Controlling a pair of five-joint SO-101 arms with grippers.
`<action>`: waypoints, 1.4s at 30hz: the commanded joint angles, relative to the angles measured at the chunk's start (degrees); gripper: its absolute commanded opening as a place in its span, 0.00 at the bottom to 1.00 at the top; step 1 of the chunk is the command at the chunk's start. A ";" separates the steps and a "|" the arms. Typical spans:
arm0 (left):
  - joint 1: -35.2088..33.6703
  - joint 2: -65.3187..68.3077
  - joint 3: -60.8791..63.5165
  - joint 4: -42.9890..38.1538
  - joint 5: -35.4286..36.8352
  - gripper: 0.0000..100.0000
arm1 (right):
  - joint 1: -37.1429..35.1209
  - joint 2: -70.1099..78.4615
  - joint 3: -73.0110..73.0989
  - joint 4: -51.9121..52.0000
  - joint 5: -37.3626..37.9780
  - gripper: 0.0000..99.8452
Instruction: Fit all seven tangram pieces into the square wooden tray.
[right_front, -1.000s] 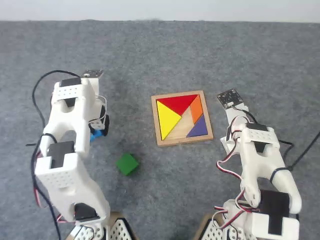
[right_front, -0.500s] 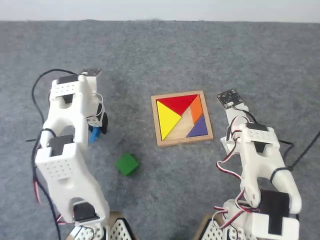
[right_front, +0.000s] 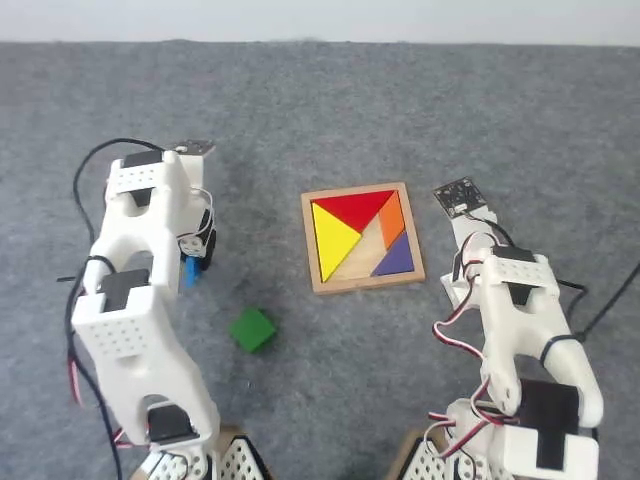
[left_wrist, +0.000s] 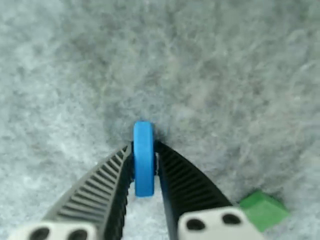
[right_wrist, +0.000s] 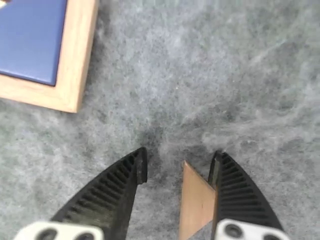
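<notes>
The left tool (left_wrist: 143, 148) is pinching the seemingly stiff, thin blue piece (left_wrist: 143, 162) across its flat faces; the right tool (right_wrist: 180, 154) is gaping apart.

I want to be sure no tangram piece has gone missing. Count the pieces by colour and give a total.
red piece: 1
yellow piece: 1
orange piece: 1
purple piece: 1
green piece: 1
blue piece: 1, in the left claw
tan piece: 1, beside a finger of the right claw
Total: 7
</notes>
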 joint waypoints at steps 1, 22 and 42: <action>-0.70 -3.43 0.22 2.55 -1.41 0.02 | 0.31 -2.86 -0.35 -1.01 0.88 0.21; 22.77 -28.31 0.40 -3.25 27.52 0.02 | 0.31 -2.86 -0.35 -1.01 0.88 0.21; 45.45 11.25 -37.23 -8.26 48.26 0.01 | 0.31 -2.86 -0.35 -1.01 0.88 0.21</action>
